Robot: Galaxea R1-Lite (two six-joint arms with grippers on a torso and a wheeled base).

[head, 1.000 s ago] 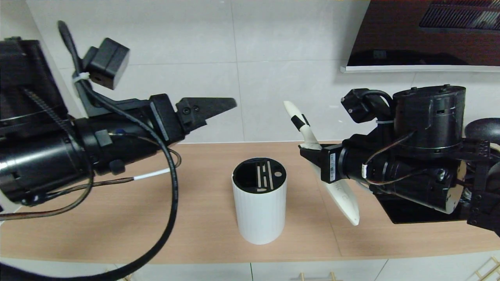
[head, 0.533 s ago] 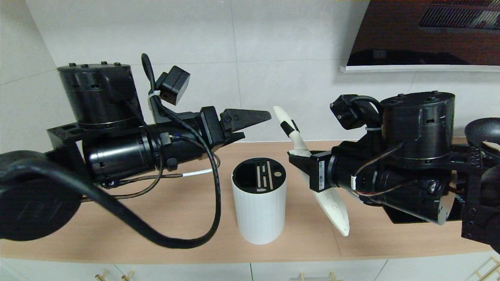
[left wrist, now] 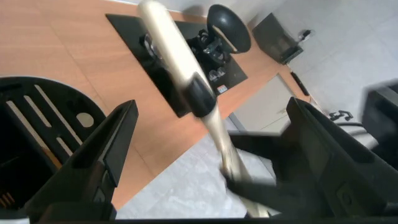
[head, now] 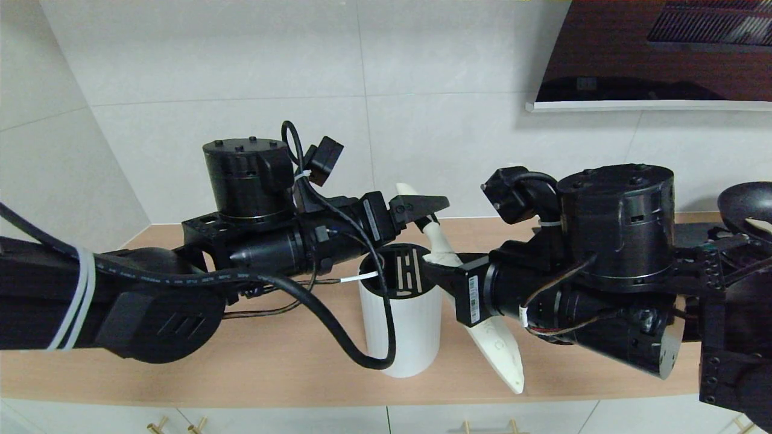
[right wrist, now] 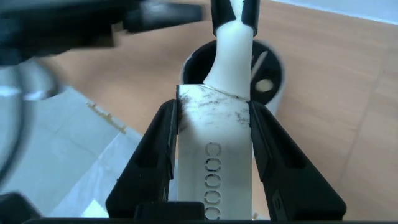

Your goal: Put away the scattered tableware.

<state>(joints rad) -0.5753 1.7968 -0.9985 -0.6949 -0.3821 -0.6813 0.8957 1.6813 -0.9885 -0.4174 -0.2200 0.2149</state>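
Right pincer (head: 443, 270) level, gripping knife (head: 497, 355); left pincer (head: 429, 216) open astride it.

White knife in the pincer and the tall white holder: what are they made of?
White knife: probably ceramic or hard plastic; matte opaque blade with grey scuffs, no metallic gleam; cream handle with a black band. Tall white holder: likely plastic; matte, finely ribbed wall and a black slotted top insert.
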